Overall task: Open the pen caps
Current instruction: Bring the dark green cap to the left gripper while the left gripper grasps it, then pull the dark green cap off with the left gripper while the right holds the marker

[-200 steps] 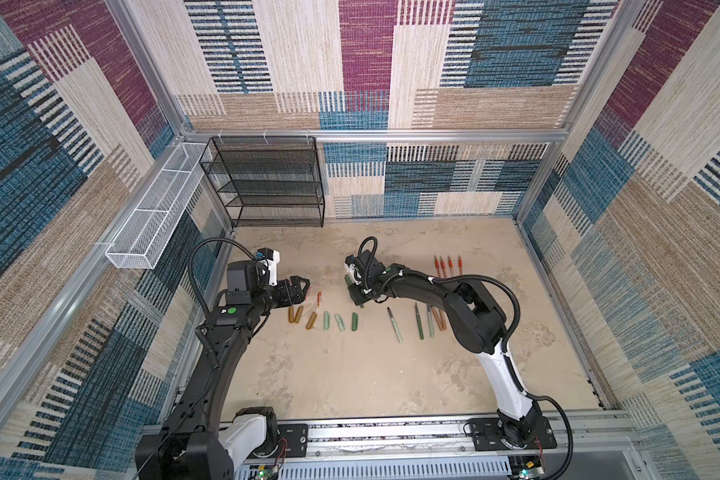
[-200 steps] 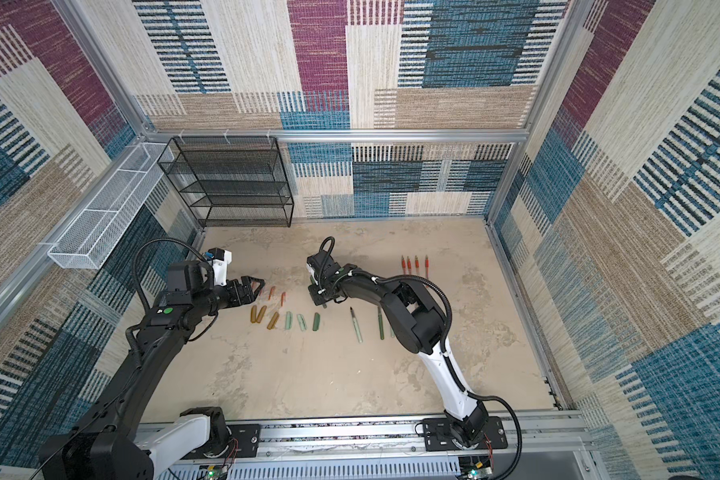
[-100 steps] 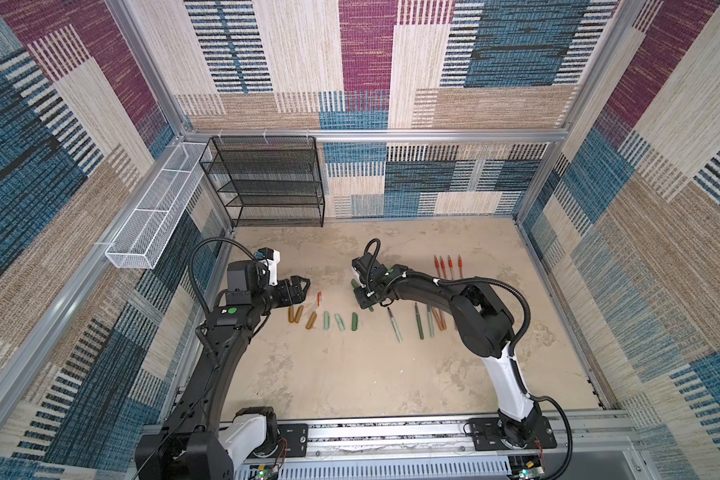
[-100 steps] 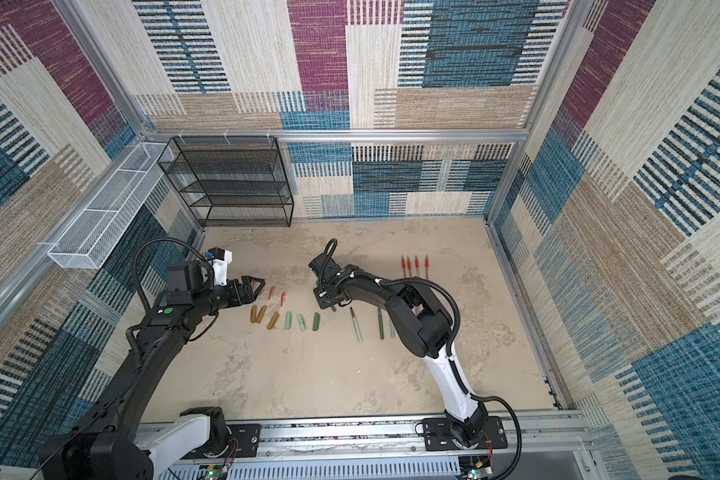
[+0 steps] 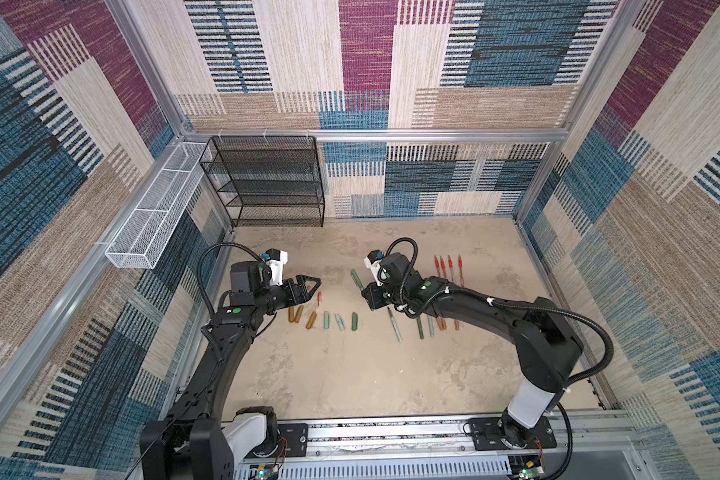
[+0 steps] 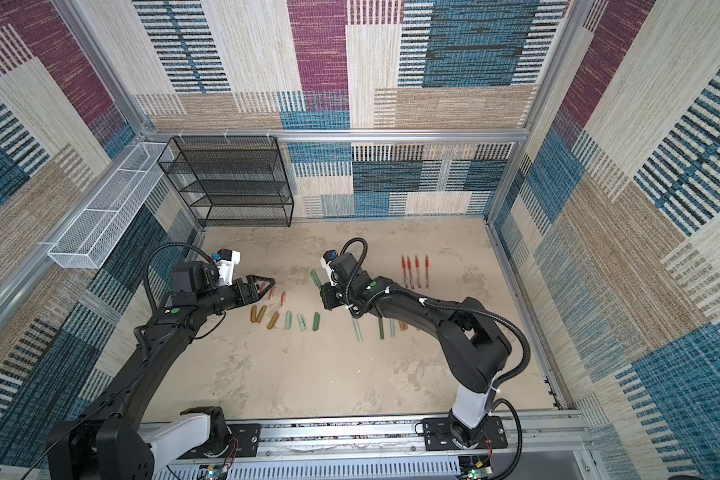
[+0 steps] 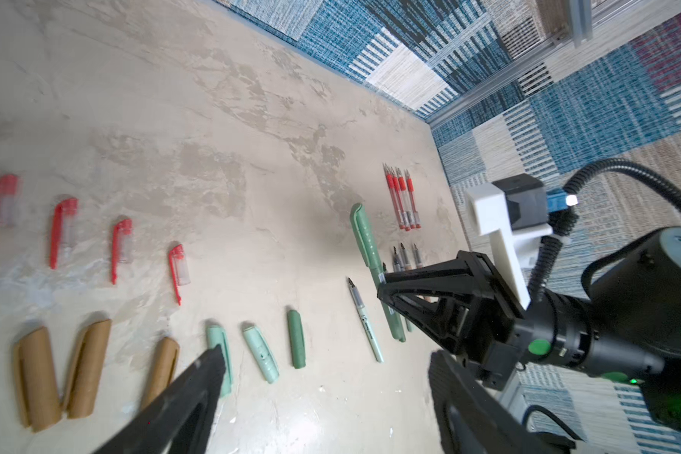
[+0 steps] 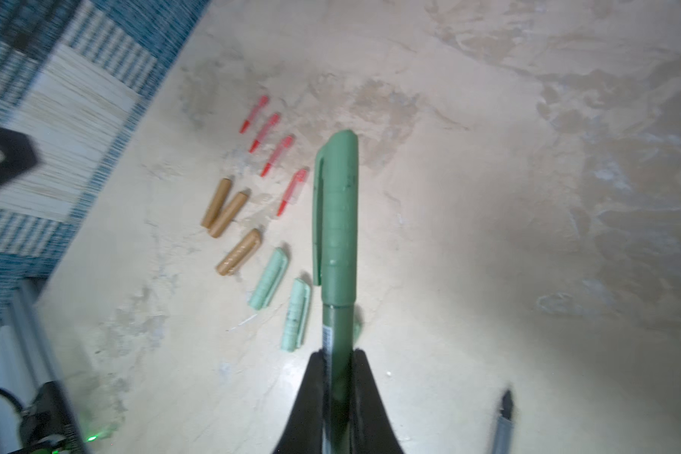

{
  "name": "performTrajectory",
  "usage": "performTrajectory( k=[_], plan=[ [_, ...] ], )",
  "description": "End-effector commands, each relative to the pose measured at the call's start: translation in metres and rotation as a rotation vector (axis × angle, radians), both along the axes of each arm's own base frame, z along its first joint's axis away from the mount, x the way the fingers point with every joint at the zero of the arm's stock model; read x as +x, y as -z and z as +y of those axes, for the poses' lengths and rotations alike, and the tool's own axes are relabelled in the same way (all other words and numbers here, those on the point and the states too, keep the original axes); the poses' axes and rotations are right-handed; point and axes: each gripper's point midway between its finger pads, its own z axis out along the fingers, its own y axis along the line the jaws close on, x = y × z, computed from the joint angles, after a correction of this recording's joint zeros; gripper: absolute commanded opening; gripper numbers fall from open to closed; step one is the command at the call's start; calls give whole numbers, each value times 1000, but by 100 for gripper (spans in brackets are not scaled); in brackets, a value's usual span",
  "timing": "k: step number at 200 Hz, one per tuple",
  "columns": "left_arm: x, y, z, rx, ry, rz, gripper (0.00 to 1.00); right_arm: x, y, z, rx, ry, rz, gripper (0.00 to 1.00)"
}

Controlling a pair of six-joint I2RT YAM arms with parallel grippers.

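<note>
My right gripper (image 8: 337,377) has just clamped onto the barrel of the dark green pen (image 5: 356,279), near the middle of a top view. Its cap (image 8: 335,204) is still on. My left gripper (image 5: 312,289), centre left, waits wide open, ready to pull it.

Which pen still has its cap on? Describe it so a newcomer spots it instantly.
Find the right arm reaching over the table. Its claw is shut on a dark green pen. Unlike the bare-tipped pens lying nearby, it alone sits in a claw and still wears its clipped green cap.
</note>
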Motion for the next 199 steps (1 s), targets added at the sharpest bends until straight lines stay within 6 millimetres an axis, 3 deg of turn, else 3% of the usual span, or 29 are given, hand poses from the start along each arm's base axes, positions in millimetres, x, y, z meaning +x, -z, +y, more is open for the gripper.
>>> performTrajectory(
  k=[1, 22, 88, 111, 145, 166, 172, 185, 199],
  plan=[
    [1, -15, -12, -85, 47, -30, 85, -12, -42, 23, 218, -76, -13, 2],
    [-3, -14, -23, -100, 102, -55, 85, -29, -56, 29, 304, -135, -6, 2],
    [-5, -17, -40, -155, 165, -44, 79, -54, -55, 54, 374, -238, 62, 1],
    [-3, -15, -41, -160, 158, -27, 66, -64, -59, 66, 400, -285, 77, 1],
    [-2, -8, -42, -142, 151, -21, 39, -67, -55, 78, 396, -305, 91, 2],
    [-4, -5, -43, -145, 152, -9, 33, -71, -62, 85, 405, -330, 77, 2],
    [-5, -2, -44, -138, 152, -9, 26, -71, -63, 87, 403, -334, 72, 1],
    [-5, 0, -44, -126, 156, -14, 0, -68, -60, 89, 393, -326, 71, 2],
    [-4, -2, -44, -130, 145, -3, 0, -65, -55, 89, 380, -317, 80, 8]
  ],
)
